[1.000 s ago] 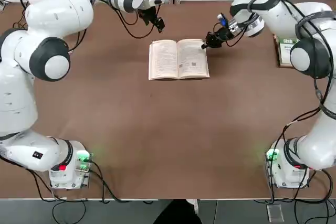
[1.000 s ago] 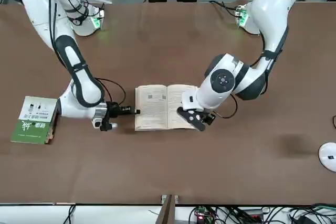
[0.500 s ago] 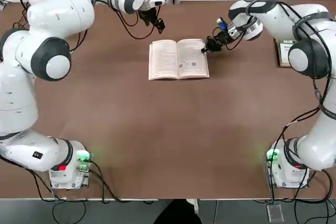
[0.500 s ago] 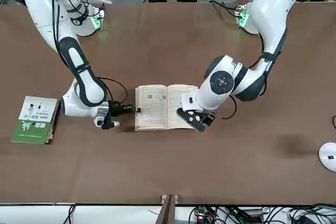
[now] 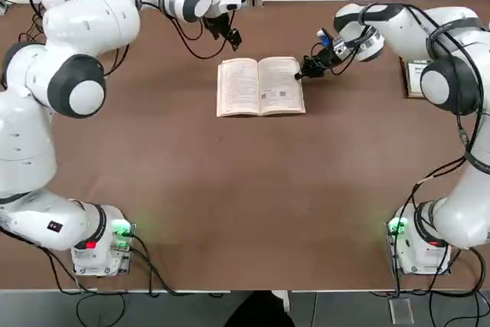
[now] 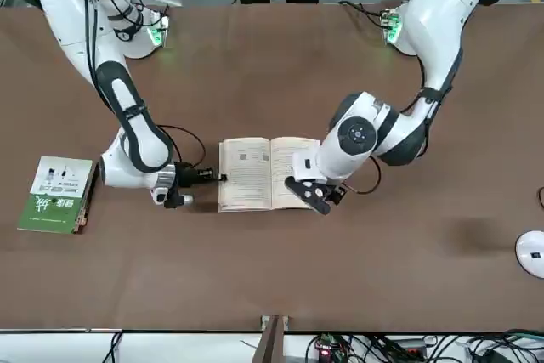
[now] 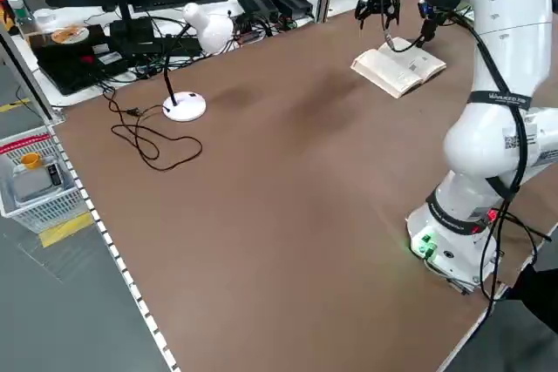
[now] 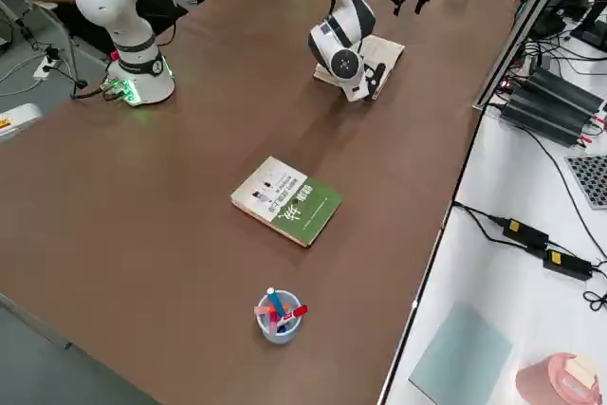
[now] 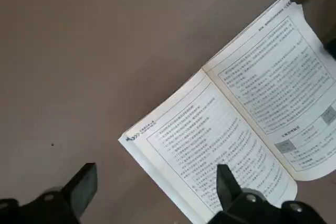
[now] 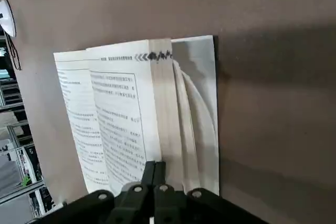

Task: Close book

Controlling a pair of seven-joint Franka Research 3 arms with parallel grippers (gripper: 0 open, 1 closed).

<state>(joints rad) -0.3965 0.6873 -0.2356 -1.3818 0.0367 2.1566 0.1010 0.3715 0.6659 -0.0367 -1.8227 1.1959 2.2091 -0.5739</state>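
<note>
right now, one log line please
book open | right gripper shut, at book's right edge | left gripper open, near book's far-left corner

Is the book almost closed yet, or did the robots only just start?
Only just started, it seems. Done: the right end effector is shut, at the page edge on the open book's right side. In hand: no grip shows; the left end effector hangs open near the other side. Left: both halves lie spread, so one must still fold over.

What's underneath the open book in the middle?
The open book lies on the brown table. Whatever its pages and cover hide directly beneath can't be seen, so I can't say if anything is there.
</note>
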